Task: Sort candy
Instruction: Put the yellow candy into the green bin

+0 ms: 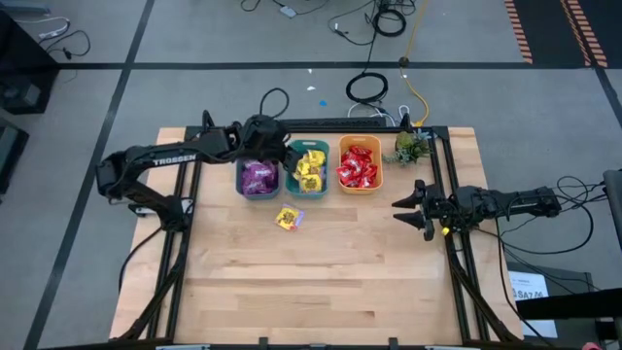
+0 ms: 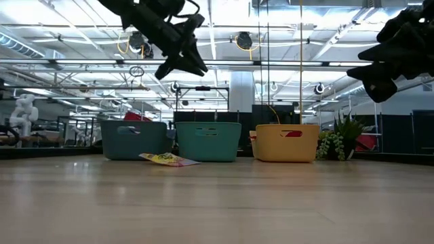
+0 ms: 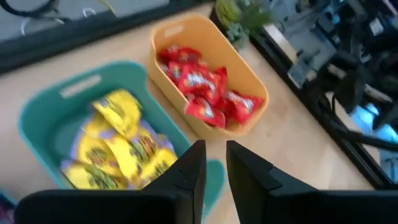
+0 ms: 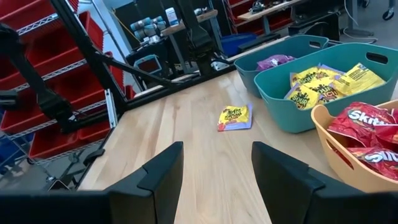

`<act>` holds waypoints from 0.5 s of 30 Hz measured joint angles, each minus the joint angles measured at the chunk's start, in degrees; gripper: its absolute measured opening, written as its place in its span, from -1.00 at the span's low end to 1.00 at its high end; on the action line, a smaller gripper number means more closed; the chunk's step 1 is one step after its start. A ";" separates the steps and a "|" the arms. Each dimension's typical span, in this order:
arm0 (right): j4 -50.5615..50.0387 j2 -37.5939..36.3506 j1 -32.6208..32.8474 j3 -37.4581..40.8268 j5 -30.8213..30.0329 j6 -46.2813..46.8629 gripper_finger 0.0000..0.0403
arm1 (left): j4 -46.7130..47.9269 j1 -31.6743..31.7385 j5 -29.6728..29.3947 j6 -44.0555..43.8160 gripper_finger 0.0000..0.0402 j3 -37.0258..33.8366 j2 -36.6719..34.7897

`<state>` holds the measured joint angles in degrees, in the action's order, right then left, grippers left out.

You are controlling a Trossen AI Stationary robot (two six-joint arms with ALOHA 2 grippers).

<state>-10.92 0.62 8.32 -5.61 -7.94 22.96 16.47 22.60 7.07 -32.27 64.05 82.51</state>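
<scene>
Three bins stand in a row at the table's far side. One holds purple candy (image 1: 258, 177). The teal bin (image 1: 309, 170) holds yellow candy (image 3: 118, 149). The orange bin (image 1: 359, 165) holds red candy (image 3: 202, 87). One yellow packet (image 1: 289, 219) lies flat on the table in front of the bins, with a purple edge. My left gripper (image 1: 285, 148) hovers above the teal bin, its fingers a narrow gap apart (image 3: 214, 165) with nothing between them. My right gripper (image 1: 398, 212) waits open (image 4: 217, 168) above the table's right side, pointing left.
A small green plant (image 1: 410, 146) stands at the far right corner, beside the orange bin. Black frame rails (image 1: 442, 175) run along the table's left and right sides. Bare wood (image 1: 321, 282) covers the table's near half.
</scene>
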 joint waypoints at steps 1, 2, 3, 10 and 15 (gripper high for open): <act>-0.02 0.00 0.00 0.00 0.05 -0.13 -0.09 | 0.76 -0.88 -0.04 -0.39 -0.64 0.00 -0.25; -0.01 0.00 0.00 0.00 0.23 -0.54 -0.09 | 0.94 -2.03 -0.37 -0.92 -0.64 0.00 -0.62; -0.01 0.00 0.00 0.00 0.48 -0.97 -0.09 | 1.37 -3.48 -2.12 -2.42 -0.64 0.00 -0.94; -0.39 0.00 0.02 0.00 0.85 -1.33 -0.09 | 9.68 -18.23 -27.47 -20.38 -0.64 0.00 -1.69; -0.82 0.00 0.02 0.00 0.85 -1.33 -0.09 | 14.38 -29.51 -40.42 -33.93 -0.64 0.00 -1.46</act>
<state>-11.73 0.62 8.34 -5.61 -7.09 21.63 30.84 -6.91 -33.35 -66.20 64.05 81.05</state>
